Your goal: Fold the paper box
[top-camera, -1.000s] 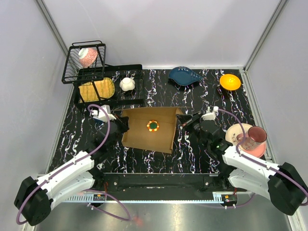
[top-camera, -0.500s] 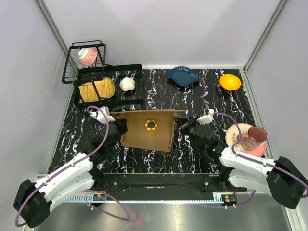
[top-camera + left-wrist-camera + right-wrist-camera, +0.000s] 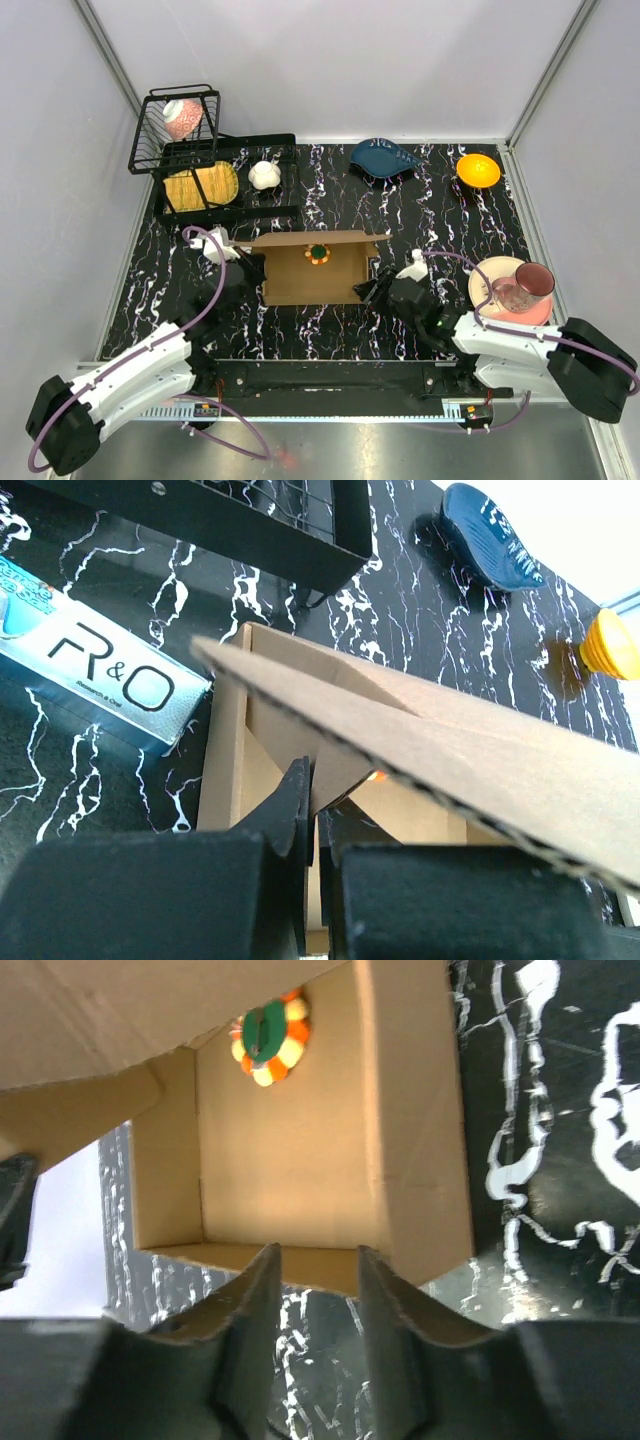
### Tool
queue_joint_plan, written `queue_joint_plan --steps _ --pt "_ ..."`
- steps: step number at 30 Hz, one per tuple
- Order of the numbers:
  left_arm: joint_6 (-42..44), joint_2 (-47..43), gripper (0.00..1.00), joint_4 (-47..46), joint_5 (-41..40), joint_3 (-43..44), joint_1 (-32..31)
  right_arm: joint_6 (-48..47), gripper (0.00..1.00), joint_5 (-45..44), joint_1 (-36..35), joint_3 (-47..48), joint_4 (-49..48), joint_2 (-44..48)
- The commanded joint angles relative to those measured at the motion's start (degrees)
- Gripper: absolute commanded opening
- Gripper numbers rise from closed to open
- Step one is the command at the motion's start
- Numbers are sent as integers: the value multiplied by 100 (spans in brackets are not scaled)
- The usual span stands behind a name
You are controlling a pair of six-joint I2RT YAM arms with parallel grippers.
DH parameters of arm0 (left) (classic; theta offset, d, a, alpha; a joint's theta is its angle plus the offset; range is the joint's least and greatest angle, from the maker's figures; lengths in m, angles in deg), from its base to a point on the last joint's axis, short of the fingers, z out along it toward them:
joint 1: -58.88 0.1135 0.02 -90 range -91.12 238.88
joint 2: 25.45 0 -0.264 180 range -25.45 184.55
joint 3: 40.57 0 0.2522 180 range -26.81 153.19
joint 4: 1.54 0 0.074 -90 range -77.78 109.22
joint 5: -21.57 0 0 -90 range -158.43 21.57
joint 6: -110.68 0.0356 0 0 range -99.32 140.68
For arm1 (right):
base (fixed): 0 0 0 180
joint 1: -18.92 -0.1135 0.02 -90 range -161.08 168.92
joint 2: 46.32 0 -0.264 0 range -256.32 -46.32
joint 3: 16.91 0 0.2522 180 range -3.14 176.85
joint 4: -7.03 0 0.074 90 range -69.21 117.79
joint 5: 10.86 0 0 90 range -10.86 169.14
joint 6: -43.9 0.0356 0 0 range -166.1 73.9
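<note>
Shows the left gripper [image 3: 250,270] pinched shut on the left wall of the paper box [image 3: 315,272], mid-table between both arms, beneath a slanting long flap [image 3: 450,750]. Shows a green-and-orange disc [image 3: 318,253] inside the box. Shows the right gripper [image 3: 372,291] with fingers parted and empty, just off the right wall. Calls for a firm left anchor and a push on the flap square along its crease; otherwise risks skewing the box.
</note>
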Motion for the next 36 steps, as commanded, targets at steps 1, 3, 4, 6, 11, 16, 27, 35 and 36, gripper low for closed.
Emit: queue_joint_plan --steps 1,3,4,6,11,16,27,35,36 --pt "-227 -14 0 675 350 -324 -60 211 49 351 -185 -120 1168 19" --pt "-280 -93 0 701 324 -369 -60 219 60 228 -273 -129 1369 404" --pt "-280 -119 0 727 306 -404 -60 193 63 202 -282 -129 1440 572" --pt "-262 -181 0 762 236 -413 -69 97 71 70 -335 -102 1833 1132" --pt "-69 -172 0 798 87 -334 -77 -377 77 -246 -370 222 2775 2434" --pt "63 38 0 868 -63 -176 -104 -984 77 -475 -379 662 3514 3692" --pt "133 188 0 921 -300 -114 -148 -2732 75 -1055 -370 2173 2752 3159" --pt "142 276 0 938 -336 -132 -174 -4348 75 -1004 -370 3315 1178 1507" --pt "151 302 0 947 -327 -123 -174 -4473 75 -907 -370 3456 1133 1061"
